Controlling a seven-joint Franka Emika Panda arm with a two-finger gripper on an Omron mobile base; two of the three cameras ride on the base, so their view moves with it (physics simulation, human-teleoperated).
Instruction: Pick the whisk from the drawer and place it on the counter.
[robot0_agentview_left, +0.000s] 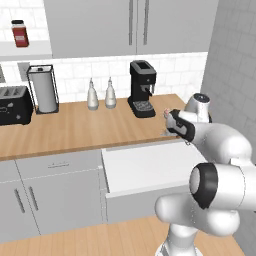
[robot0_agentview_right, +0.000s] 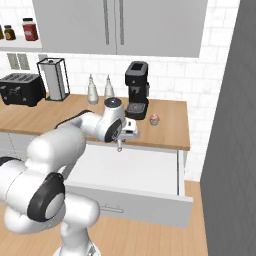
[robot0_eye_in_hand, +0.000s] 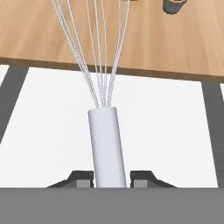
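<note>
The gripper (robot0_eye_in_hand: 110, 179) is clamped on the whisk (robot0_eye_in_hand: 106, 146) by its handle, lifted above the open drawer (robot0_agentview_right: 150, 167), with the wire head reaching out over the counter (robot0_eye_in_hand: 166, 43) edge.

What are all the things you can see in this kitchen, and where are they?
whisk: one, pale grey, held in the gripper above the open drawer
drawer: one, white inside, pulled open below the counter
counter: one, light-brown wood, above grey cabinets
coffee machine: one, black, at the back of the counter
bottles: two, pale grey, left of the coffee machine
paper towel holder: one, dark frame, grey roll, on the counter
toaster: one, black, far left of the counter
cupcake: one, pinkish, right of the coffee machine
jar: one, red, on the wall shelf
gripper: one, dark fingers, shut on the whisk handle
</note>
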